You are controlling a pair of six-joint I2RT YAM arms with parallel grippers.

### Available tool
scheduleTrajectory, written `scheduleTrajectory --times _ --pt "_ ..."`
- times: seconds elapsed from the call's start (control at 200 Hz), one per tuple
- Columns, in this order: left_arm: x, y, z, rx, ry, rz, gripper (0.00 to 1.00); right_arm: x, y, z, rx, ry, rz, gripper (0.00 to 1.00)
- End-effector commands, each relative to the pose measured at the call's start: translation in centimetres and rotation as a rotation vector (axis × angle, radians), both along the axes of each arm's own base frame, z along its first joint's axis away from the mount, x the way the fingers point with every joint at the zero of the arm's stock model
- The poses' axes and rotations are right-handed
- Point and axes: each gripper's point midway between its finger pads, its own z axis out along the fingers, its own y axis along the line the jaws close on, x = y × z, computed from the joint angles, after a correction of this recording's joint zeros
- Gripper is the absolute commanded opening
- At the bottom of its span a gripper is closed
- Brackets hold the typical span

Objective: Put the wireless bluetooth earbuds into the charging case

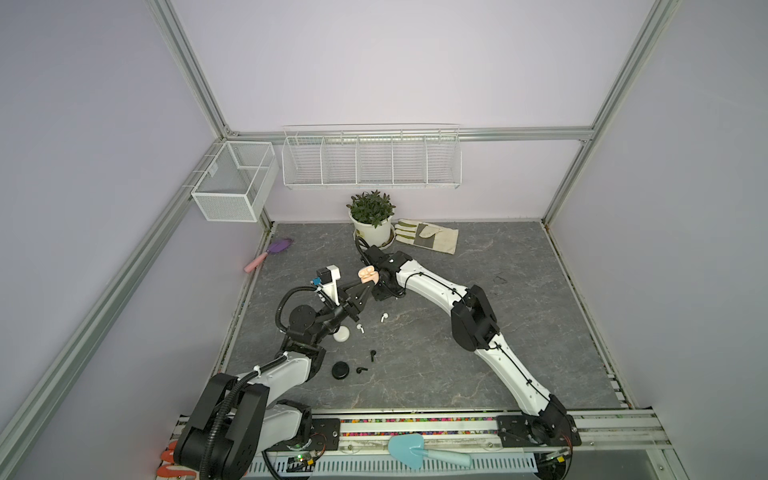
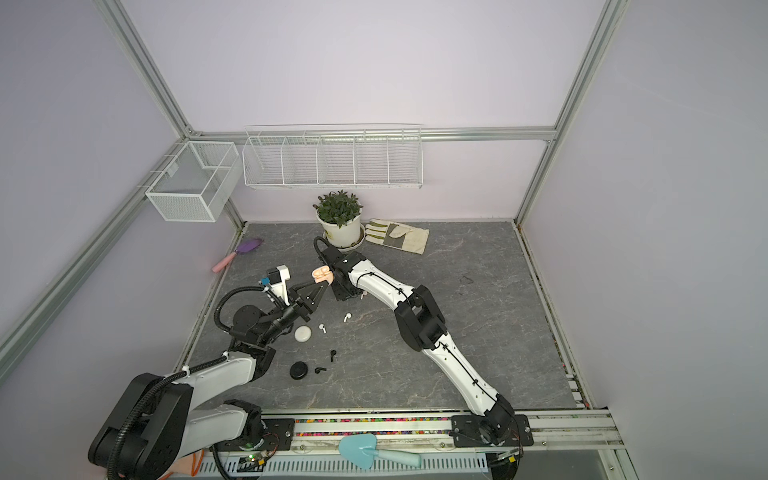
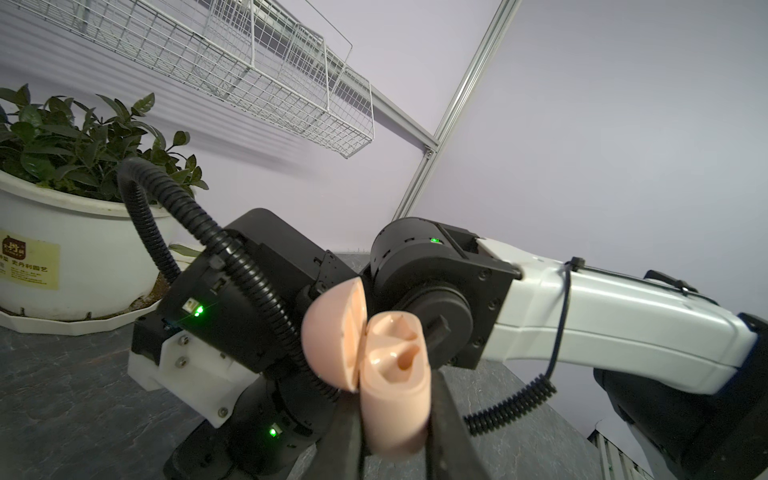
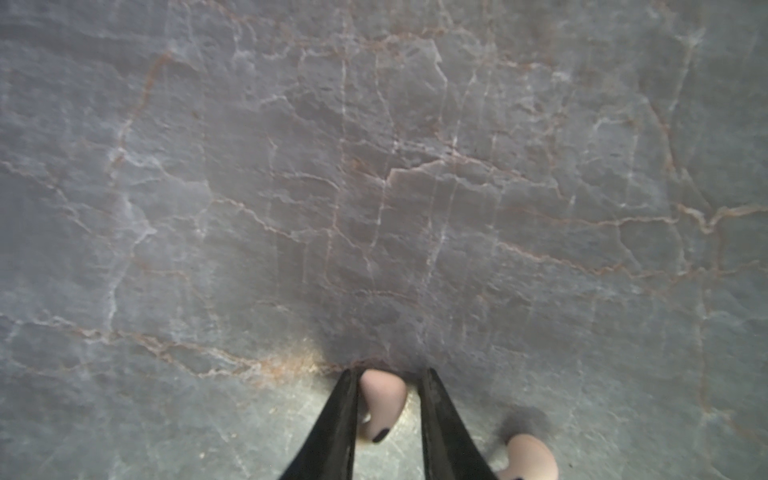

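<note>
My left gripper point(image 3: 395, 399) is shut on a peach charging case point(image 3: 395, 374) and holds it above the table, lid open, with empty sockets showing. In both top views the case point(image 1: 368, 274) point(image 2: 322, 274) hangs just left of my right wrist. My right gripper point(image 4: 389, 371) points straight down at the table, its fingers closed in on a pale earbud point(image 4: 382, 405). A second pale earbud point(image 4: 532, 457) lies beside it. Two white earbuds point(image 1: 360, 328) point(image 1: 383, 318) and two black ones point(image 1: 372, 354) point(image 1: 361, 369) lie loose nearer the front.
A white round case point(image 1: 342, 333) and a black round case point(image 1: 340, 370) sit by the left arm. At the back stand a potted plant point(image 1: 372, 230) and a work glove point(image 1: 428, 237). A purple scoop point(image 1: 270, 252) lies at the left edge, and wire baskets point(image 1: 372, 160) hang on the wall.
</note>
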Motion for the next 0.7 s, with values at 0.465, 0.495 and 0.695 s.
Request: scheduleTrajectory --times 0.465,0.495,0.695 --pt "-0.4 -0.5 0.4 0.014 -0.026 -0.03 0.0 -2.5 2.0 -2.2 -0.013 0.035 0.031 0.25" --pt "-0.4 -0.5 0.3 0.015 -0.026 -0.03 0.0 -2.6 2.1 -2.1 -0.012 0.034 0.033 0.25" --pt "-0.5 -0.5 0.4 0.015 -0.028 -0.028 0.0 -2.5 2.0 -1.4 -0.016 0.021 0.039 0.23"
